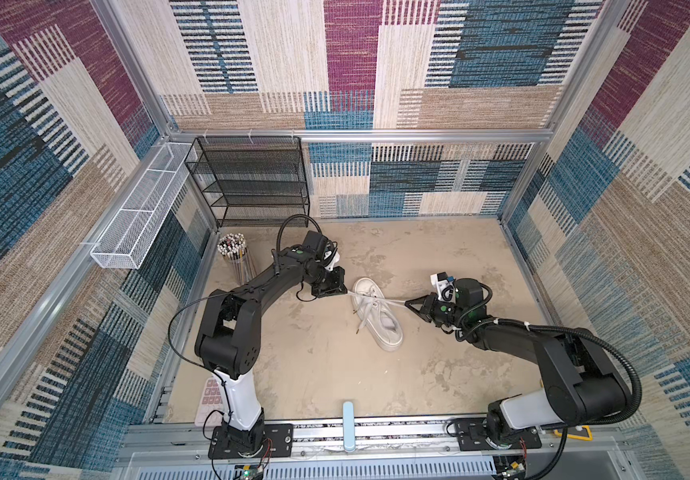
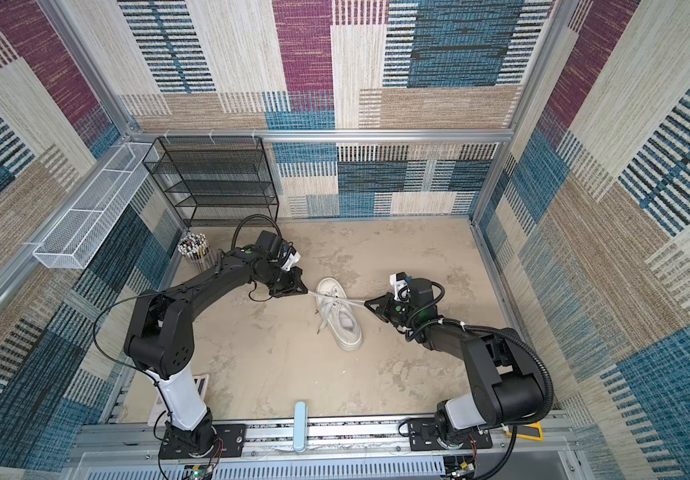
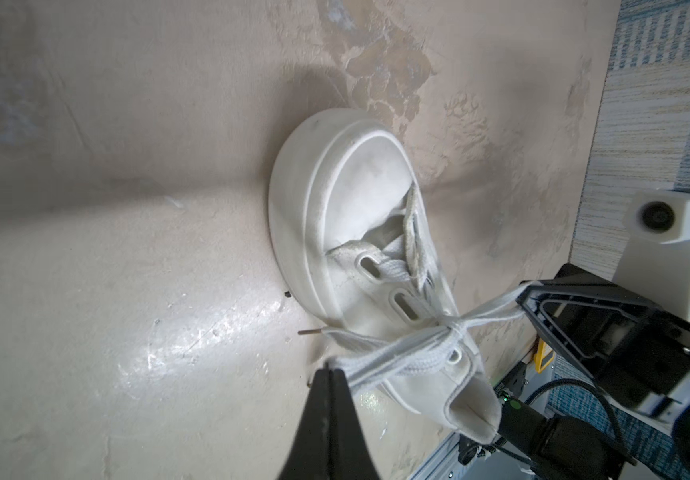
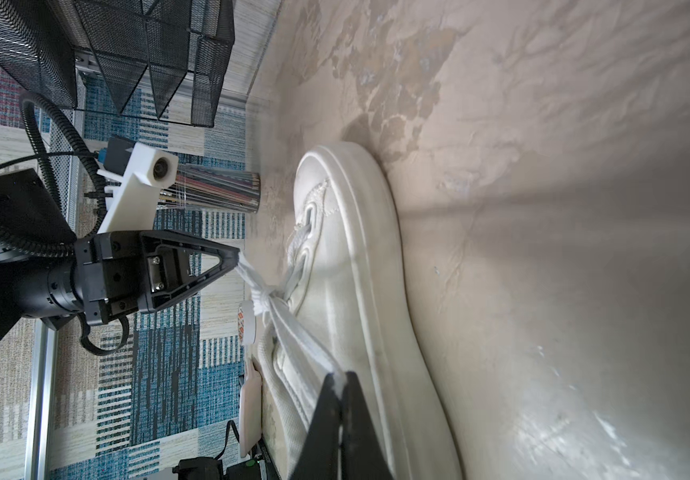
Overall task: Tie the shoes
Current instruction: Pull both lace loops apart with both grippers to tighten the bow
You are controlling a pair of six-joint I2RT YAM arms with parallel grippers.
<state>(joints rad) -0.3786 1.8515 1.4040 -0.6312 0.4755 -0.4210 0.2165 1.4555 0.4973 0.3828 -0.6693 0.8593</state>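
A white sneaker (image 1: pixel 380 320) (image 2: pixel 341 320) rests mid-table in both top views, toe toward the back. Its off-white laces cross in a knot (image 3: pixel 453 330) (image 4: pixel 262 299) over the tongue. My left gripper (image 1: pixel 345 292) (image 2: pixel 308 292) (image 3: pixel 333 370) is shut on a lace strand just left of the shoe. On the shoe's right, my right gripper (image 1: pixel 406 304) (image 2: pixel 366 302) (image 4: pixel 340 376) is shut on the opposite strand. The lace runs taut between them. Loose lace ends with dark tips (image 1: pixel 358 330) trail onto the table left of the shoe.
A black mesh shelf (image 1: pixel 252 183) stands at the back left, with a white wire basket (image 1: pixel 140 216) on the left wall. A cup of pencils (image 1: pixel 235 253) sits behind the left arm. A pink calculator (image 1: pixel 210 399) and a pale blue bar (image 1: pixel 348 424) lie at the front edge.
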